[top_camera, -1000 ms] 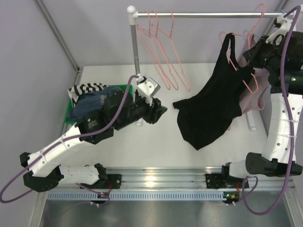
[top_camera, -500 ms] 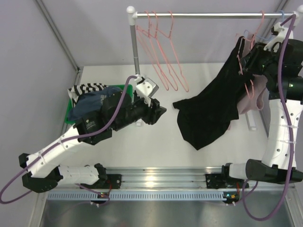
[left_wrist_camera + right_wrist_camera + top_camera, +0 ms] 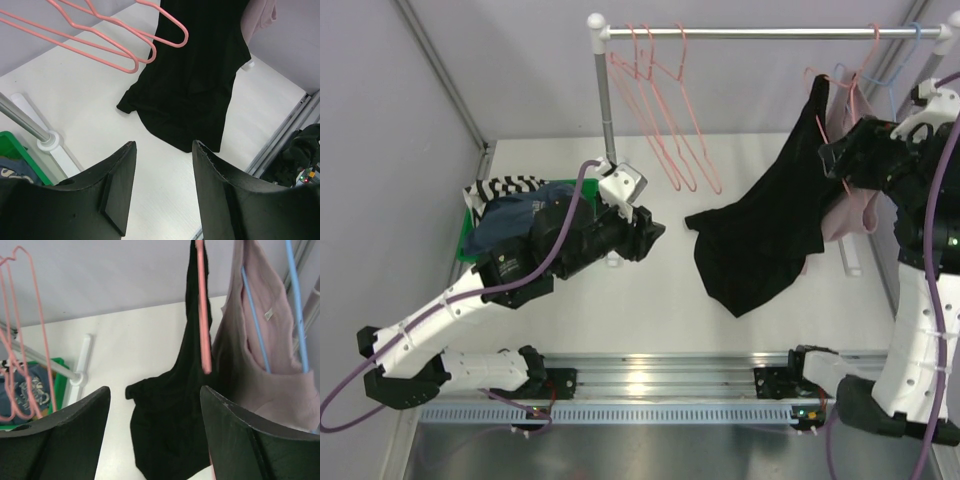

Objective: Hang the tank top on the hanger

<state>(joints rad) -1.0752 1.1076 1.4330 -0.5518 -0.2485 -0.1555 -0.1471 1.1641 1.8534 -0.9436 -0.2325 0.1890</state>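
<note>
The right gripper [image 3: 155, 440] had just let go. A second before, its jaws were shut on the salmon-pink hanger [image 3: 202, 315] and held it up at the rail [image 3: 770, 32]. Half a second later it had lowered the hanger's hook to the rail. Now the jaws stood wide apart with nothing between them, just short of the hanger.

The black tank top [image 3: 760, 240] hung from that hanger near the rail's right end, just beside the dusty-pink tank top [image 3: 260, 360] on its light blue hanger [image 3: 295, 300]. It narrowed to a thin strip along the wire at the top, and its lower part lay spread on the table [image 3: 650, 290] (so it seemed to hang by one strap only, though the other strap could not be made out).

The left gripper [image 3: 165, 192] had barely moved. It was open and empty, over the table on the rail-post side and well apart from the garment.

By my judgement the hanger was hung, but the top was not yet properly seated on it. Whether the hook sat fully over the rail could not be told.
</note>
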